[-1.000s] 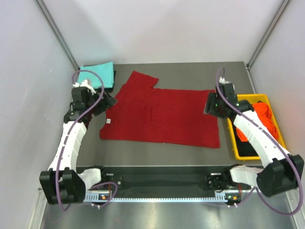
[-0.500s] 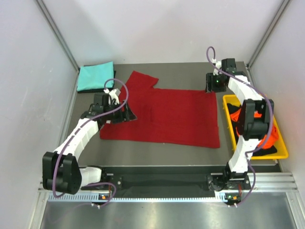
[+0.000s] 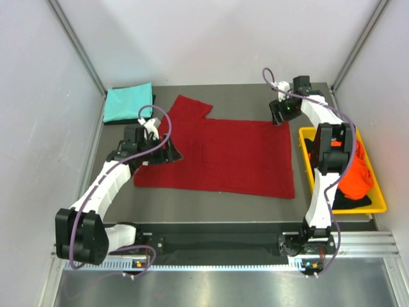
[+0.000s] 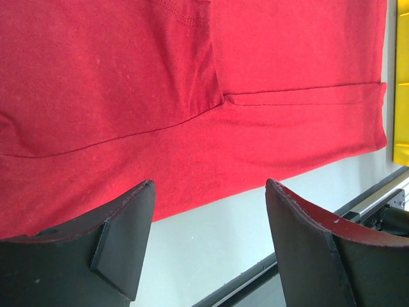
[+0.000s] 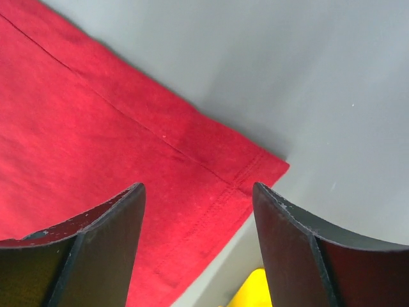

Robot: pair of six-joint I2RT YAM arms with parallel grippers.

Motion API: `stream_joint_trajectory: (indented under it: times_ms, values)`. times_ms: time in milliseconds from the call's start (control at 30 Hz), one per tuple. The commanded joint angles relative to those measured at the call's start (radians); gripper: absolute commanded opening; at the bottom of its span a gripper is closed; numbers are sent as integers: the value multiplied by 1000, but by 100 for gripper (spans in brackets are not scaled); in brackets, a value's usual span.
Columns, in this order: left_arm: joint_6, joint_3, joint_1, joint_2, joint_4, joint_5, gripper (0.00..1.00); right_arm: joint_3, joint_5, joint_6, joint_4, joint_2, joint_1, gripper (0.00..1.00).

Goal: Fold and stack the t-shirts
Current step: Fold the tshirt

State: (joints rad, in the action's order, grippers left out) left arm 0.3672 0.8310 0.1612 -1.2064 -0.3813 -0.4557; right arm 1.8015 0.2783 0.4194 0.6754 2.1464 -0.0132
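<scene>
The dark red t-shirt (image 3: 217, 153) lies spread flat mid-table, one sleeve pointing to the back left. My left gripper (image 3: 172, 154) hovers open over its left side; in the left wrist view the gripper (image 4: 211, 185) straddles the shirt's (image 4: 192, 96) near hem, nothing between its fingers. My right gripper (image 3: 277, 118) stands open above the shirt's back right corner (image 5: 265, 167), and in the right wrist view this gripper (image 5: 198, 187) is empty. A folded teal t-shirt (image 3: 128, 102) rests at the back left. The orange t-shirt (image 3: 359, 171) and black t-shirt (image 3: 350, 202) lie in the bin.
A yellow plastic bin (image 3: 378, 192) stands along the table's right edge, close beside the red shirt's right hem; its rim (image 5: 249, 291) shows under my right gripper. Grey side walls close in the table. The arms' base rail (image 3: 217, 246) runs along the near edge.
The right arm swung from beside the bin to the shirt's back right corner, and its jaws widened. The left arm moved from near the teal shirt onto the red shirt's left side.
</scene>
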Motion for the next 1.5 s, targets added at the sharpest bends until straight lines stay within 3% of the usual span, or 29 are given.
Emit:
stream_joint_trajectory:
  times_ms: [0, 167, 300, 467, 600, 700, 933, 1167, 1467]
  values:
    - [-16, -6, 4, 21, 55, -3, 74, 68, 50, 97, 0, 29, 45, 68]
    - [-14, -4, 3, -1, 53, 12, 73, 170, 27, 62, 13, 102, 59, 66]
    - [-31, 57, 1, -74, 26, 98, 71, 213, -16, -106, 9, 95, 58, 63]
    - [21, 170, -17, -225, 16, 181, 56, 90, -94, -243, -39, -71, 35, 63]
    - [13, 316, -28, -378, -36, 329, 53, -17, -145, -350, -63, -170, -86, 63]
    - [-10, 390, -75, -464, -21, 287, 50, -59, -183, -471, -66, -195, -189, 59]
    - [-151, 582, -114, -656, -57, 183, 48, -276, -74, -706, -442, -221, -425, 41]
    - [-228, 629, -114, -762, -27, 181, 48, -274, -5, -833, -605, -85, -556, 42]
    - [-263, 678, -114, -844, -28, 183, 47, -309, -102, -958, -700, -40, -628, 40]
